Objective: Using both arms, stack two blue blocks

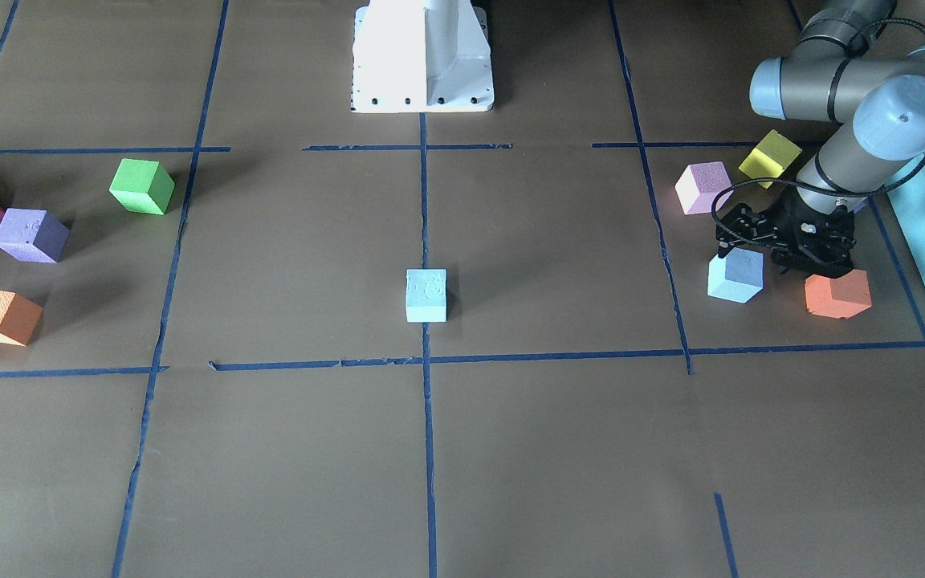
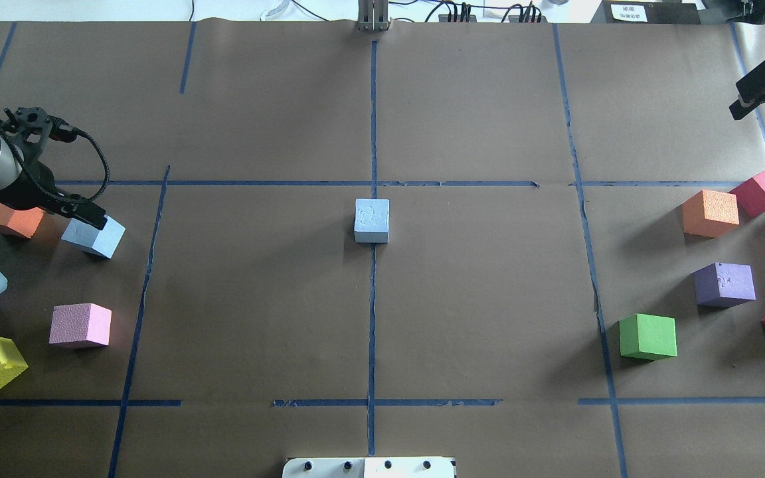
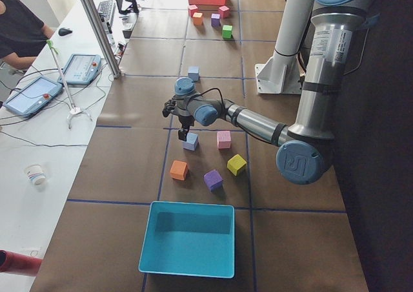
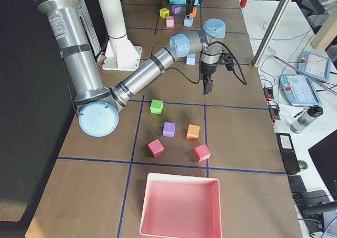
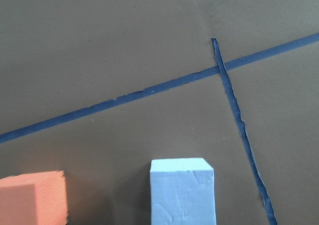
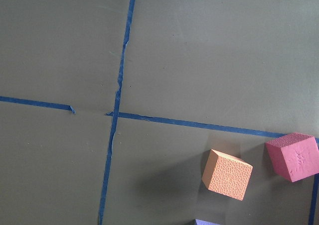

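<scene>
- Worktop (image 2: 489,299): brown paper surface ruled by blue tape lines; it carries all the blocks.
- Left arm (image 1: 848,80): reaches low over its own end of the worktop. Right arm (image 4: 152,69): raised, well apart from every block.
- Left pincer (image 2: 89,216): hangs just above the rear edge of the near blue block. Its opening cannot be told, and it appears to hold nothing.
- Right pincer (image 2: 744,106): in the air at the far edge, empty. It is fully open.
- Central blue block (image 2: 372,221): rests on the middle tape line, the likely base of the stack.
- Near blue block (image 2: 93,237): rests on the worktop, turned askew to the tape grid, with an orange block (image 2: 9,219) near it.
- Step in hand, as judged: grasping the near blue block. Centre the pincer over it and turn the wrist so the jaws face two opposite flat sides. Keep clear of the orange block, and squeeze the foam gently.
</scene>
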{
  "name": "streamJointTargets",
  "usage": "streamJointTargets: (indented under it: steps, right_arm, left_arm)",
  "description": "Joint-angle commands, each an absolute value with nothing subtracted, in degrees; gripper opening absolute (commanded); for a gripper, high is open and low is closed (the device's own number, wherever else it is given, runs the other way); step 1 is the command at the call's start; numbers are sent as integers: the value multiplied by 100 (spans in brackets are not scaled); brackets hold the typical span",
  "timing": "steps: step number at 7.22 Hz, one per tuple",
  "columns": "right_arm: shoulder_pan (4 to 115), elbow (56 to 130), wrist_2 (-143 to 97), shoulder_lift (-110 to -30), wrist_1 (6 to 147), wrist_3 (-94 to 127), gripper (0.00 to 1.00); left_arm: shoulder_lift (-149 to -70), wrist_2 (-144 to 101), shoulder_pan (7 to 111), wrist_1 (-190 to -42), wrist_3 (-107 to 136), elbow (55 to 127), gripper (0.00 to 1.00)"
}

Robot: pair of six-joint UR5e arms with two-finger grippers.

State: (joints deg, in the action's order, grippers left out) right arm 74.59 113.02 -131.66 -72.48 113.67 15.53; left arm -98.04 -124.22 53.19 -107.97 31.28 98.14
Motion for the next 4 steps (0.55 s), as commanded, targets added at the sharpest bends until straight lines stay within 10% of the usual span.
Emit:
streamJointTargets:
  steps: [1, 4]
  right_arm:
    - [7471, 11276, -13166, -7251, 11364, 1547, 100]
    - [7471, 11268, -13166, -7260, 11364, 1538, 100]
  left_arm:
    - [-9861, -12419, 5186, -10819, 3146, 9624, 100]
    - [-9896, -12428, 5019, -10828, 3164, 9370, 100]
